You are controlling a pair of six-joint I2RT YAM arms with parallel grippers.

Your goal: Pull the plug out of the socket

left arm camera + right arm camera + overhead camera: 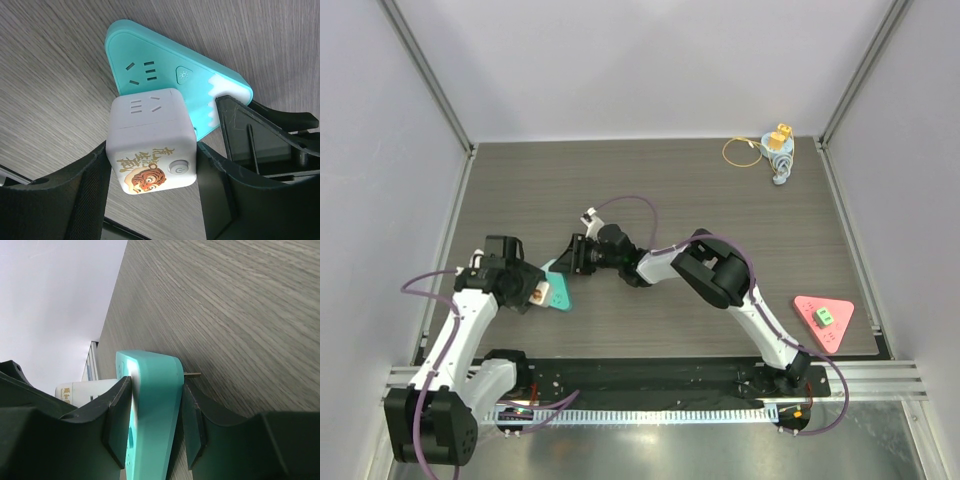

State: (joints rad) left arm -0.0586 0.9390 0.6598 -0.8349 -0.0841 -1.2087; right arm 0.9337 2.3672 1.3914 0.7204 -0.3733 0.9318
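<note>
Plug: a white cube (150,145) with rounded corners. 1 face carries a tiger picture, gold characters and a round power button; another face has its own set of slots.
Socket: a flat teal triangle (165,70) with rounded corners, a wavy white band along 1 edge, a small light button and 1 bare set of slots beside the cube.
Where they are: left of centre on the grey wood-grain table (720,200), between the 2 arms, with the plug against the socket's face.
Left gripper: (533,290) closed onto the plug, 1 black finger (95,190) pressed to each of 2 opposite sides.
Left arm: rises from its base at the near left and bends inward towards the socket.
Right gripper: (152,425) clamped across the thickness of the socket, its pads (117,420) tight on the front and back.
Right arm: stretches from the near right across the table to the left, forearm low, wrist turned on its side.
Hard to tell: the seam between plug and socket is covered, so I cannot say whether the prongs are seated. A thin metal pin (192,374) pokes out behind the teal body.
Elsewhere: a pink triangle (835,325) with a green cube (823,317) at the near right, and a yellow cord loop (742,152) at the far right.
</note>
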